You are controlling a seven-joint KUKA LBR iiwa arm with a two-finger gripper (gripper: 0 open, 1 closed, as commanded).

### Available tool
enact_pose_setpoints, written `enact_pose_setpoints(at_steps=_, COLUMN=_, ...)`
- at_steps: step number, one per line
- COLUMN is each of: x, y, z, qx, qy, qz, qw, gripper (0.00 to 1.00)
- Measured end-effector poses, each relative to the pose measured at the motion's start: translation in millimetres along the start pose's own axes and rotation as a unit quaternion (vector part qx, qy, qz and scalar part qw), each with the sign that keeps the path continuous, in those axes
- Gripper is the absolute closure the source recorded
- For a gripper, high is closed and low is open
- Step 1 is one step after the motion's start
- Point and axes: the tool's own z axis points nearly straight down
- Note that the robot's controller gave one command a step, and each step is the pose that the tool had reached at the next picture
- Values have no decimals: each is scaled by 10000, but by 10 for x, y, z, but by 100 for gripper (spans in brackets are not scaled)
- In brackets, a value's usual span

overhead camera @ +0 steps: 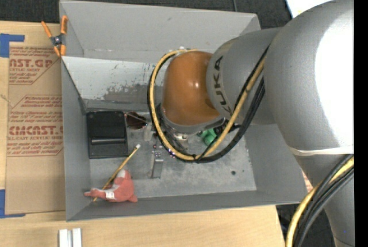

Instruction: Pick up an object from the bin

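Observation:
My gripper [156, 164] reaches down to the bin floor near the middle, below the orange cover, with nothing visibly held. A thin tan stick [125, 166] lies slanted just left of it. The stick runs down to a red and pink soft toy [118, 190] at the bin's front left. A black box [106, 133] lies flat further left, against the left wall. A small dark brown thing [135, 120] sits beside the box's upper right corner. A green thing [208, 136] peeks out from under the arm on the right, mostly hidden.
The arm and its cables cover the middle and right of the bin. Bare bin floor shows to the right of the gripper, along the front wall.

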Motion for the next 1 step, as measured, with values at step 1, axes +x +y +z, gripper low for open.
enact_pose_setpoints(at_steps=1, x=-38, y=-53, z=-524, qx=-27, qy=-45, qz=-11, qw=10000, gripper=0)
